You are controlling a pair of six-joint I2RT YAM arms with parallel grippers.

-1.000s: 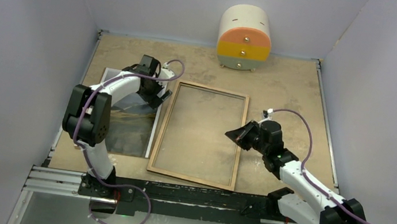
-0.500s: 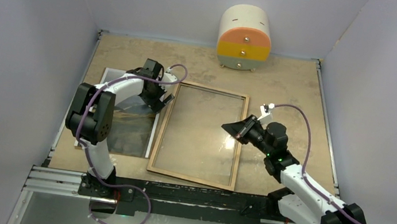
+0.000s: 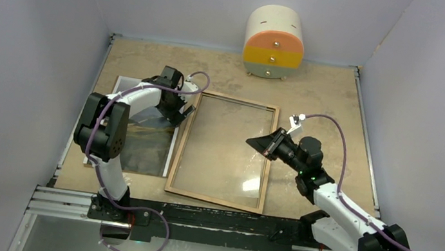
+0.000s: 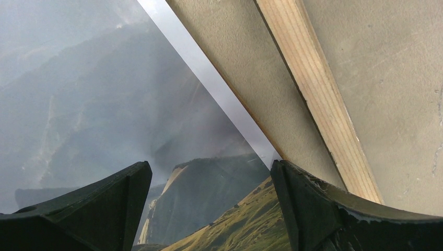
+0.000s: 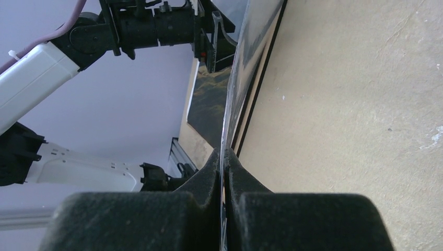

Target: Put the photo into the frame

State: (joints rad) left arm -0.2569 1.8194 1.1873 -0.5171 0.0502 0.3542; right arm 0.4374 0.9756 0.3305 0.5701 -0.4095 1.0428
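Table (image 3: pixel 328 94): tan, grey walls around.
Photo (image 3: pixel 145 148): flat, picture up, just left of frame.
Frame (image 3: pixel 214 197): wood back up, centre.
Left gripper (image 3: pixel 176 111): spread wide over photo's right edge.
Right gripper (image 3: pixel 264 145): clenched on clear pane (image 3: pixel 224 145) at frame's right rail.

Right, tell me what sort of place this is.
Probably a robot test cell: bare grey walls box in a board table, two arms are bolted to a rail, a small drawer unit stands behind.
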